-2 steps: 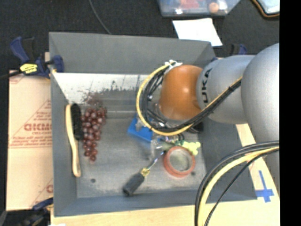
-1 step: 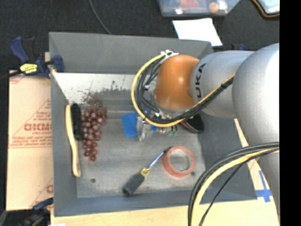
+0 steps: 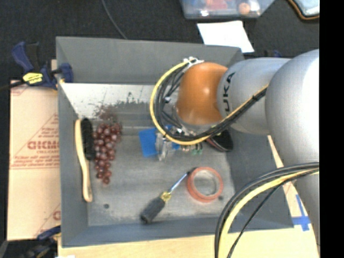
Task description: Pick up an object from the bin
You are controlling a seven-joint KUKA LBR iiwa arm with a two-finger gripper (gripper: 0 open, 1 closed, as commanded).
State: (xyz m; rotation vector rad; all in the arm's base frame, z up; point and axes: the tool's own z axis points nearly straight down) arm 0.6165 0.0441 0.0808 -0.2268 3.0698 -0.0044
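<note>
1. Gripper [image 3: 164,147] is down near the middle of the bin [image 3: 129,184], under the orange wrist cover [image 3: 199,93]. Whether it is spread or closed: cannot tell, the wrist and cables hide most of it.
2. Blue flat block [image 3: 146,143] lies just beside the gripper at its 9 o'clock, at or very close to contact. Nothing is seen clamped in the gripper.
3. Dark object [image 3: 224,142] at the gripper's 3 o'clock, partly under the arm; kind unclear.
4. Orange tape roll [image 3: 191,188] lies flat at 4 o'clock, apart from the gripper.
5. Screwdriver [image 3: 165,196] at 6 o'clock, black handle toward the near wall, tip by the tape roll.
6. Bunch of dark red grapes [image 3: 105,147] at 9 o'clock, well apart.
7. Brush [image 3: 84,160] with pale handle along the left wall, touching the grapes.
</note>
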